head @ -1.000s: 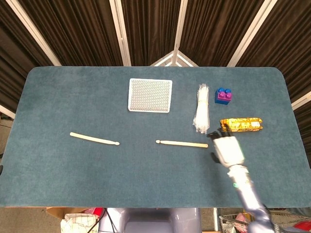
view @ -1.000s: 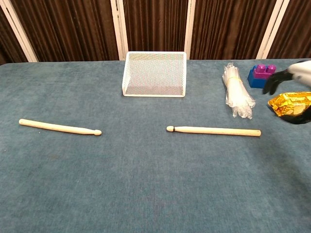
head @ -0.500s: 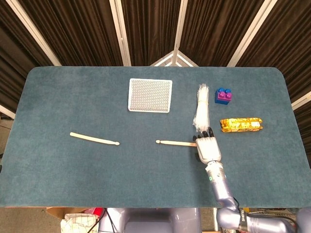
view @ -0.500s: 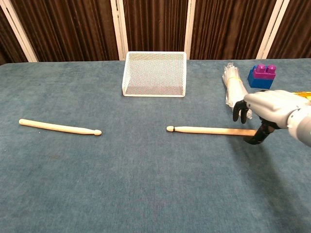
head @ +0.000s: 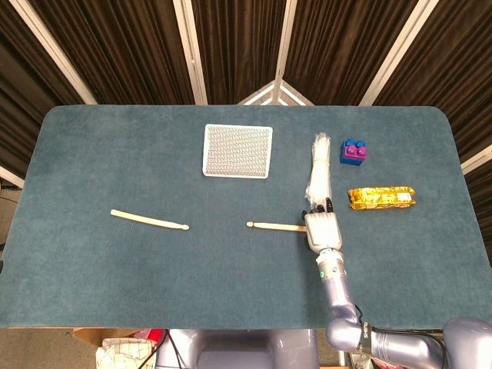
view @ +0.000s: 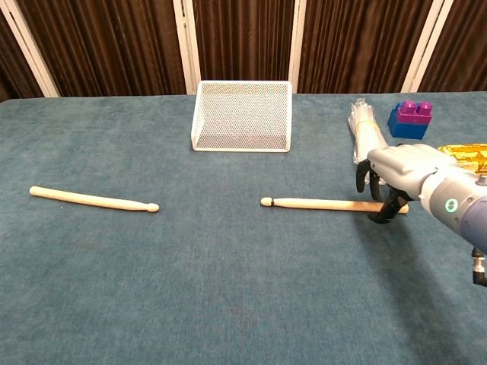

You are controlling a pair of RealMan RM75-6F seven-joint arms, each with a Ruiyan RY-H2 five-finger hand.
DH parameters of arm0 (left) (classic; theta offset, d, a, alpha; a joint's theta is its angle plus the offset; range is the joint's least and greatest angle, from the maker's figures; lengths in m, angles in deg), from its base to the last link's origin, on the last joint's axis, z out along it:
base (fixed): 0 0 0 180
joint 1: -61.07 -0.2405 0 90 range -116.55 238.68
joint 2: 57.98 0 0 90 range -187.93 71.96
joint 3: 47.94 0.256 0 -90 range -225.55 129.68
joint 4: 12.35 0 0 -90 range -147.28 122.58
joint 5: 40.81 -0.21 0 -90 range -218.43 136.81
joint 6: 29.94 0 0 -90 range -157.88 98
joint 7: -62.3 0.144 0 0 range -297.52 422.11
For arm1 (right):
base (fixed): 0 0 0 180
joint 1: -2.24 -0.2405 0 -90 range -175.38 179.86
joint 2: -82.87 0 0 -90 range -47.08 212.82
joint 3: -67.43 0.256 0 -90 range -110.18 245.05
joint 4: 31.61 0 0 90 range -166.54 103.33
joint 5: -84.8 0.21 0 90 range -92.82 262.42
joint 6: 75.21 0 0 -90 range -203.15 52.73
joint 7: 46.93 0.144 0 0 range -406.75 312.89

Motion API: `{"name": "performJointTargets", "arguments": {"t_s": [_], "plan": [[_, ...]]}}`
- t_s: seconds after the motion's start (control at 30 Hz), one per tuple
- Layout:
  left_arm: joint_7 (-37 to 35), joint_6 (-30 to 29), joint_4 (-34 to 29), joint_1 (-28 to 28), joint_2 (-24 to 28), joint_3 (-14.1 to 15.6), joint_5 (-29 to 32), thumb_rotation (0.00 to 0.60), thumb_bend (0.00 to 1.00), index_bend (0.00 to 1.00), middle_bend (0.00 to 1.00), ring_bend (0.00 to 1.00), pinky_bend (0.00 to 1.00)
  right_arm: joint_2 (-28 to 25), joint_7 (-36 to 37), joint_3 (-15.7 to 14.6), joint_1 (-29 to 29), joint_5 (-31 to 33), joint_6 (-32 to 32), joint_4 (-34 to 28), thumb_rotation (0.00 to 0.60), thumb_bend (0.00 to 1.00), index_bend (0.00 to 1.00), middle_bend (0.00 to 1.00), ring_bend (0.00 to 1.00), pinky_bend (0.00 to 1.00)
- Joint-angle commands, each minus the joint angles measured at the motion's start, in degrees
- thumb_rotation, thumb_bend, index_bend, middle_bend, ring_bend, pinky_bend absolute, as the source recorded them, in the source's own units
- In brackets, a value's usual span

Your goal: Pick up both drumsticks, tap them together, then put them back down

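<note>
The right hand [view: 397,176] is over the thick end of the right stick [view: 319,203], with its fingers curved down on both sides of the wood. I cannot tell if they already press the stick or only stand around it; the stick lies flat on the table [view: 228,289], so it is not lifted. The left hand is not visible in either view. The left stick [view: 93,200] lies alone, far to the left, with nothing near it.

I see 3 risks from here:

1. The hold is at the very end of the stick. If the fingers close only on this last part, the long front part may swing down or turn in the hand when it goes up, and then the tap would miss.
2. The stick is round and lies on soft cloth. A finger that arrives first from 1 side may roll it away before the thumb meets it.
3. The plastic bundle [view: 371,143] is just behind the fingers, and in the head view the fingertips reach almost to it. A closing finger may catch the bundle together with the stick.

The basket [view: 242,114], the blocks [view: 412,119] and the gold pack [view: 466,152] are not in the way.
</note>
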Motion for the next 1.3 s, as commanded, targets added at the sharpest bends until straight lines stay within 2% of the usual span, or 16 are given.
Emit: {"name": "performJointTargets", "arguments": {"t_s": [0.03,0.7,0.83,1.3], "plan": [[0.12,0.05,0.0,0.03,-0.05,0.01,0.07,0.6,0.41,0.02,0.0,0.0,0.0,0.24,0.08,-0.25,-0.23,0.09,0.03,0.4,0.6,0.34,0.41,0.46,0.23,0.0],[0.51,0.69,0.21,0.33,-0.19,-0.06,1.06,0.6,0.41,0.02,0.0,0.0,0.0,2.52,0.74,-1.59,-2.05,0.25,-0.38,3.04,0.6,0.34,0.45,0.52,0.28,0.0],[0.51,0.75,0.22,0.36,-0.2,-0.08,1.18,0.6,0.41,0.02,0.0,0.0,0.0,2.98,0.99,-1.61,-2.23,-0.19,-0.97,3.42,0.6,0.37,0.46,0.54,0.3,0.0],[0.79,1.02,0.17,0.43,-0.21,-0.13,1.81,0.6,0.41,0.02,0.0,0.0,0.0,3.19,2.34,-2.31,-2.11,-0.64,-0.53,4.74,0.6,0.38,0.48,0.56,0.31,0.0]]}}
